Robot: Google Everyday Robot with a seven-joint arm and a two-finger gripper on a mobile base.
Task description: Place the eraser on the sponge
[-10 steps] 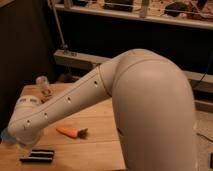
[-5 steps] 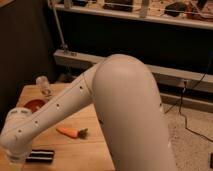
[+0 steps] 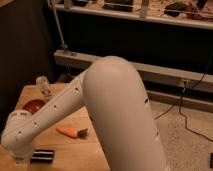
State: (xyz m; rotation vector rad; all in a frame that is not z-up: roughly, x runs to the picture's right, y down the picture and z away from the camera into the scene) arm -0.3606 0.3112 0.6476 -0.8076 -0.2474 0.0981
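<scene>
**Operator:** How did the jaws stand?

**Spotter:** Your gripper [image 3: 23, 159] sat low over the front-left corner of the table [image 3: 70, 152], under the end of the arm [image 3: 115, 110]. You had its jaws spread and pinching nothing, though the arm hid most of them.

**Operator:** And the eraser?

**Spotter:** Your eraser [image 3: 43, 156] lay flat on the wood just beside the gripper, on the side toward the carrot [image 3: 69, 132] and outside the jaws. Whether it touched them I could not tell. The carrot lay a little farther back, apart from the eraser. Behind that, you had the orange bowl [image 3: 33, 106] and a clear container [image 3: 44, 86] near the table's far-left edge.
</scene>
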